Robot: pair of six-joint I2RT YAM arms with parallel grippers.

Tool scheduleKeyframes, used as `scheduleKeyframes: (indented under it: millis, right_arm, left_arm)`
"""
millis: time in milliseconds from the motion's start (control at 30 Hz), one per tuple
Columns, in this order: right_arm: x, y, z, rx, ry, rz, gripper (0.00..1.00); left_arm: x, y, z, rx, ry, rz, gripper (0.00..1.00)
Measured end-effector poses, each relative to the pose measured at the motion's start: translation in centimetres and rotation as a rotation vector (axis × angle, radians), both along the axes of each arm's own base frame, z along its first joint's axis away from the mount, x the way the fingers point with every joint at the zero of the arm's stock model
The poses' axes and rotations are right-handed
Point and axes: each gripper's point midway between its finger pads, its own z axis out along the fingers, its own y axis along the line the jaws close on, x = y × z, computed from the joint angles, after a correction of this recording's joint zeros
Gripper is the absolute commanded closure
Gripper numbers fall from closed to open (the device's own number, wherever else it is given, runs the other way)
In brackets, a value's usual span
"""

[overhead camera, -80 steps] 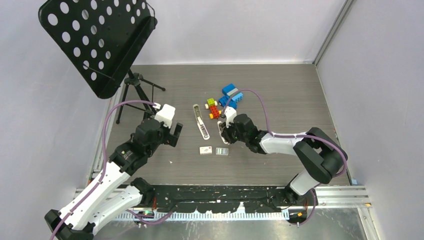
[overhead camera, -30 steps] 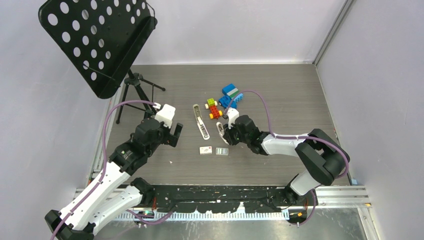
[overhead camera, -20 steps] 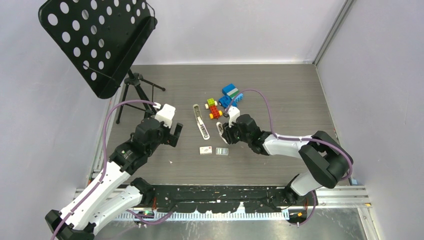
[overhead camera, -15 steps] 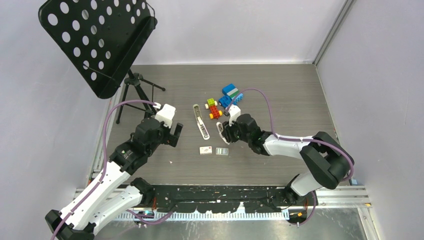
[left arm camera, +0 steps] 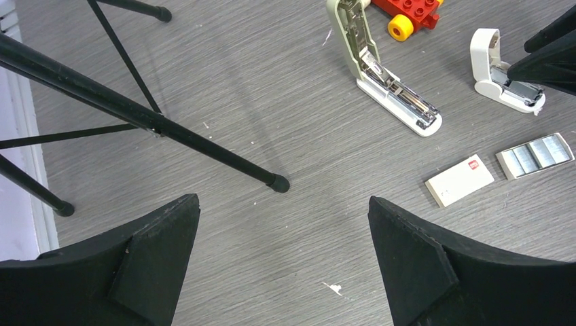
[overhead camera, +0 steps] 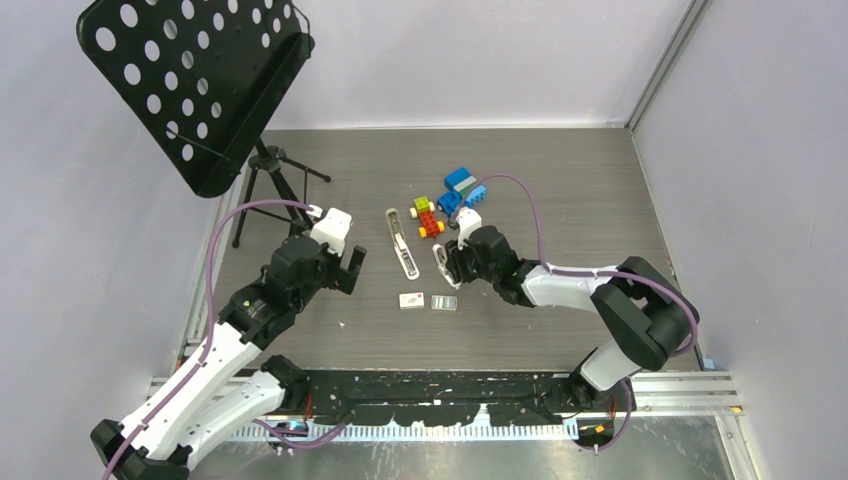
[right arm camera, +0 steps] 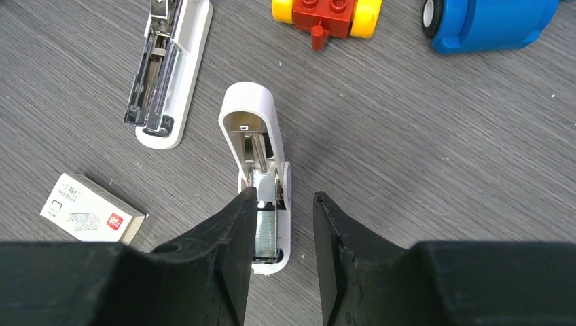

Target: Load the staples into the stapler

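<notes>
R gripper [right arm camera: 284,197] jaws just eased apart, no longer pinching staples [right arm camera: 266,231], now seated in small white stapler [right arm camera: 248,109] channel; load prob. done, lid open; L gripper [left arm camera: 282,200] spread wide.

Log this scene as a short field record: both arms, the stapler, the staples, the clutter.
left gripper: jaws wide open, empty, above the table by the stand's legs
right gripper: jaws apart, straddling the small white open stapler
other stapler: hinged open flat on the table, untouched
staple strip: lying in the white stapler's channel, between the right jaws
staples: rows in an open tray beside the whitish box
clutter: toy blocks beyond the white stapler
</notes>
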Motion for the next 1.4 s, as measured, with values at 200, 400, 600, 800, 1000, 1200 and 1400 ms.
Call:
scheduleKeyframes:
  millis: [200, 400, 600, 800, 1000, 1200, 1400]
  right_arm:
    - [-0.7, 0.1, 0.3, 0.031, 0.010, 0.013, 0.57]
    - [-2.1, -0.3, 0.9, 0.075, 0.002, 0.033, 0.53]
    - [-2.7, -0.9, 0.0, 0.068, 0.010, 0.033, 0.53]
    - [-2.9, -1.0, -0.2, 0.055, 0.001, 0.046, 0.57]
    - [-2.9, -1.0, -0.3, 0.039, -0.010, 0.071, 0.62]
    - [-3.1, -1.0, -1.1, 0.018, 0.002, 0.089, 0.63]
    - [-3.4, -0.6, -1.9, 0.004, 0.019, 0.107, 0.63]
  left_arm:
    - [-0.1, -0.2, 0.0, -0.008, 0.003, -0.010, 0.03]
    - [-0.2, -0.7, -0.1, -0.019, 0.012, -0.033, 0.02]
    - [-0.3, -2.0, -1.0, -0.067, 0.075, -0.055, 0.01]
    - [0.3, -4.3, -0.7, -0.190, 0.148, -0.036, 0.00]
    - [1.6, -7.2, -1.0, -0.308, 0.223, -0.024, 0.00]
    - [2.6, -9.9, -2.6, -0.355, 0.301, -0.028, 0.00]
    - [3.9, -12.8, -3.0, -0.383, 0.335, -0.048, 0.01]
